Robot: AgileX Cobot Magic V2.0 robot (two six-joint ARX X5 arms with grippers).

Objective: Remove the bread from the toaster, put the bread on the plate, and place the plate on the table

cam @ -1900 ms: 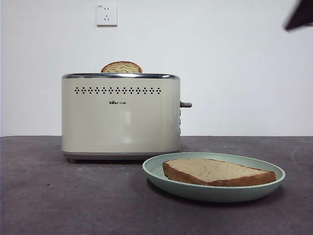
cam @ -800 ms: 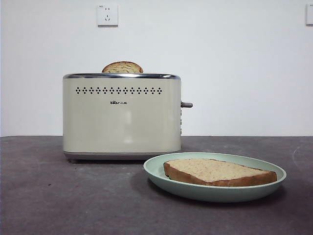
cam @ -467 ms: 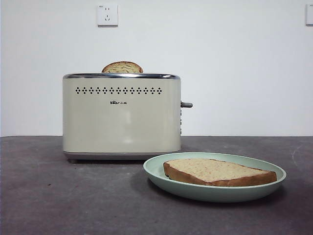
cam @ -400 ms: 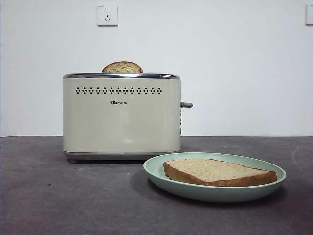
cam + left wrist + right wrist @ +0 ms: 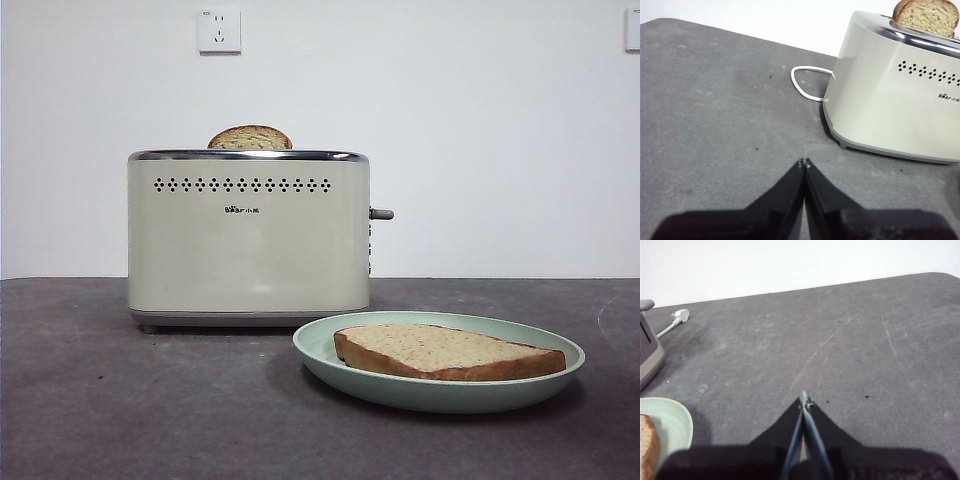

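Toaster (image 5: 248, 240) with black "Bear" logo (image 5: 241, 209), bread (image 5: 447, 351) flat on plate (image 5: 320, 348); both grippers' jaws closed, empty.

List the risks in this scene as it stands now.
1. A second slice stands in the toaster; a reach for it could bump the plate just in front.
2. The bread lies loose on the plate, so it may slide if the plate is tilted.
3. The white cord loops on the table beside the toaster; the shut left gripper could snag it.

Wall socket (image 5: 219, 31); white cord (image 5: 805, 84); second slice (image 5: 249, 138).
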